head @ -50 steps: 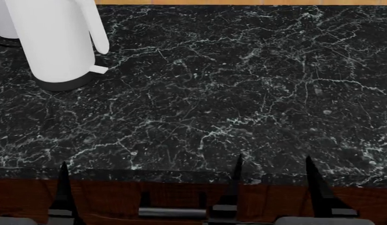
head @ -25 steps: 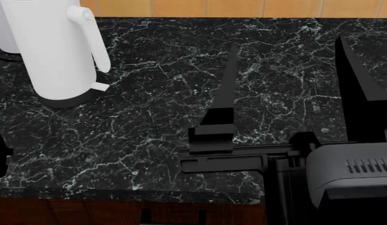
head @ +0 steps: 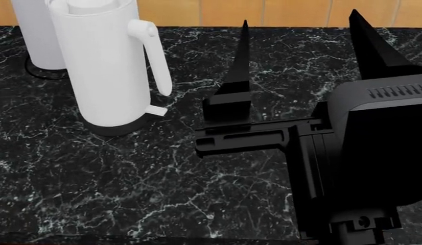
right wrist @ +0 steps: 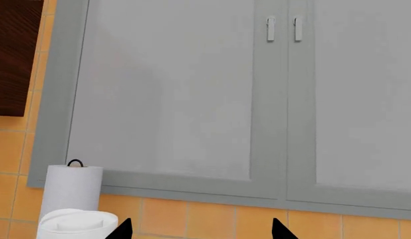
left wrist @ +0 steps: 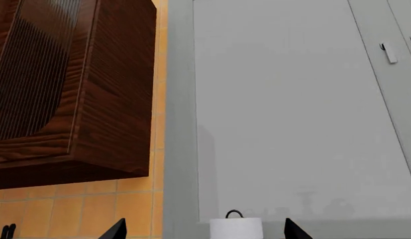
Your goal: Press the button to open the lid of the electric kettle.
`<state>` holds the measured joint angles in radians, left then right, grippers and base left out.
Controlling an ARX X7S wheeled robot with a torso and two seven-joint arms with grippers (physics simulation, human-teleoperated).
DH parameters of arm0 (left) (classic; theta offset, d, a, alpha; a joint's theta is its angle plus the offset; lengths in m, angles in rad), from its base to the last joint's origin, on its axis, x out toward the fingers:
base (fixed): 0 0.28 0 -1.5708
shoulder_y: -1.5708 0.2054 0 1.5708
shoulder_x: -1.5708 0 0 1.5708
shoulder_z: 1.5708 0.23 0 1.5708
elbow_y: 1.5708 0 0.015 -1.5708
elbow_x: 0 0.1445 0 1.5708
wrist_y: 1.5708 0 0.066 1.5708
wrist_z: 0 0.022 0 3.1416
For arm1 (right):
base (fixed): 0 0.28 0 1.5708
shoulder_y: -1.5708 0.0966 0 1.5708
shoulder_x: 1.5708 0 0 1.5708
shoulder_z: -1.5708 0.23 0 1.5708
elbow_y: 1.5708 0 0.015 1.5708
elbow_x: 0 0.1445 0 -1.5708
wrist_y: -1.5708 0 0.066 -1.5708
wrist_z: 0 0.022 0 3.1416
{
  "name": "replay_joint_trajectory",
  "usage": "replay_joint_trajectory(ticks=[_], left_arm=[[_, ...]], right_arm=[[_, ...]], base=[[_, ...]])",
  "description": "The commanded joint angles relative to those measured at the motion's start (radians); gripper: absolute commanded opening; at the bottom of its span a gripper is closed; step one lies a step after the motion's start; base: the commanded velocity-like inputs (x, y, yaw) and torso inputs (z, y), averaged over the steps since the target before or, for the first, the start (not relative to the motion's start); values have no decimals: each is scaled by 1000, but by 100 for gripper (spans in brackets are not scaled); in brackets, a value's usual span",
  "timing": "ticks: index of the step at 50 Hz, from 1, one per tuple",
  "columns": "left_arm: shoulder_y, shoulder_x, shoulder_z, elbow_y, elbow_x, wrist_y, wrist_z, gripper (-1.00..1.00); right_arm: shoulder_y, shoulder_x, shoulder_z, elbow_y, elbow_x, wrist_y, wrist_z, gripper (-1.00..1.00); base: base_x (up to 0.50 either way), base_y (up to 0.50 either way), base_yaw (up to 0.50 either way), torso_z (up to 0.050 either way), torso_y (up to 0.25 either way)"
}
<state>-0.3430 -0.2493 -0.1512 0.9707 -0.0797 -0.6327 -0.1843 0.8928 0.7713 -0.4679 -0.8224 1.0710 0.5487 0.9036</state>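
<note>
The electric kettle (head: 105, 66) stands upright at the counter's back left: a tall white jug with a dark base ring, a slim side handle (head: 156, 56) and a small white tab (head: 156, 110) near its base. Its lid (head: 88, 6) is cut off by the head view's top edge. My right gripper (head: 299, 16) is open and empty, held above the counter to the right of the kettle and apart from it. In the right wrist view the gripper (right wrist: 201, 230) faces the wall, with the kettle top (right wrist: 78, 224) off to one side. My left gripper (left wrist: 204, 231) is open and empty, out of the head view.
A white cylinder with a black loop handle on top stands behind the kettle; it also shows in the right wrist view (right wrist: 72, 186) and the left wrist view (left wrist: 237, 228). The black marble counter (head: 129, 178) meets an orange tiled wall (head: 300, 7). Grey cabinet doors (right wrist: 192, 89) and a dark wooden cabinet (left wrist: 72, 89) hang above.
The head view has shifted, so the kettle sits lower and further right in it. My right arm has risen further and fills the view's right. The left gripper has left the head view.
</note>
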Motion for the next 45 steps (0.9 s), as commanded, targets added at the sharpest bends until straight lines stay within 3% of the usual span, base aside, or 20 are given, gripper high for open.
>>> replay_joint_trajectory(ticks=[1,12,20,30,40,41,45], left_arm=[[-35,-17,2,-39,107,-56,-62,100],[-54,7,-108,-8,23,-122,-40,100],[-55,4,-108,-3,19,-130,-44,100],[-60,8,-163,6,-10,-151,-44,100],[-61,6,-169,3,-23,-151,-44,100],[-59,5,-167,0,-22,-149,-44,100],[-58,3,-173,-1,-27,-147,-44,100]], right_arm=[[-4,-16,20,15,-13,-11,-66,100],[-17,-22,10,25,-20,-21,-87,100],[-30,-28,23,28,11,-46,-99,100],[62,-35,20,140,84,-2,-156,100],[253,-89,-30,413,183,62,-497,100],[273,-96,-37,433,216,79,-537,-100],[338,-116,-77,525,245,144,-614,-100]], base=[[500,0,0,0,0],[500,0,0,0,0],[500,0,0,0,0],[135,0,0,0,0],[0,0,0,0,0],[0,0,0,0,0],[0,0,0,0,0]])
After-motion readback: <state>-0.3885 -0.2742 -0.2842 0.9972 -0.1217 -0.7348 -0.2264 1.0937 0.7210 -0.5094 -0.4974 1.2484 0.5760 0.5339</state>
